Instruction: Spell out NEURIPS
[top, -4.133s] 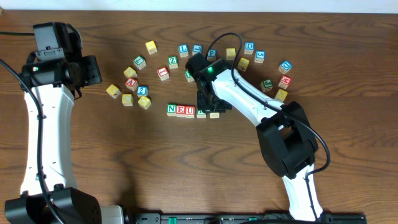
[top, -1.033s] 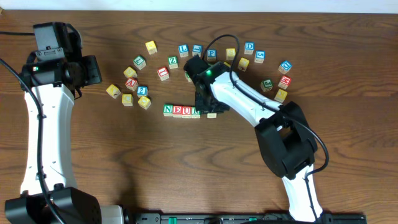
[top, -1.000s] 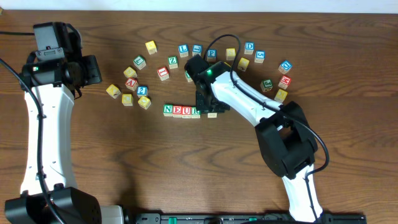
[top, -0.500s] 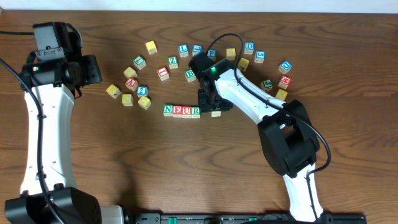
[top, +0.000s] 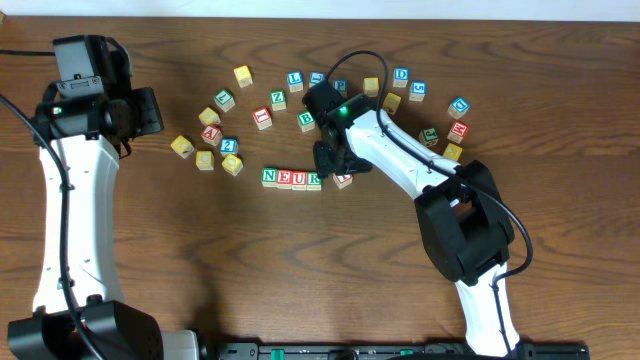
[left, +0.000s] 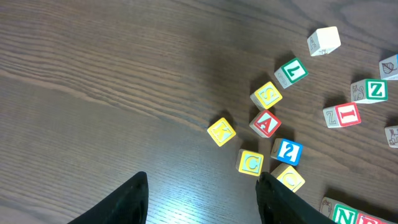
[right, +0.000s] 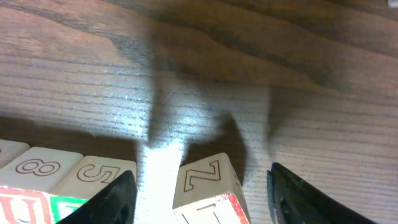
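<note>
Now closing, the right end effector (top: 335, 162) stood spread astride a red-faced wooden cube (top: 343, 180) mid-frame, just right of the wooden N-E-U-R cube row (top: 292, 178), slightly apart.

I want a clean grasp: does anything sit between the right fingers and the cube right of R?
Nothing visible: the cube sits between the open fingers of the right gripper, bare table on either side.

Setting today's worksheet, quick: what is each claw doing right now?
Left claw: open, empty.
Right claw: open, straddling a small red-faced wooden cube, gaps both sides.
</note>
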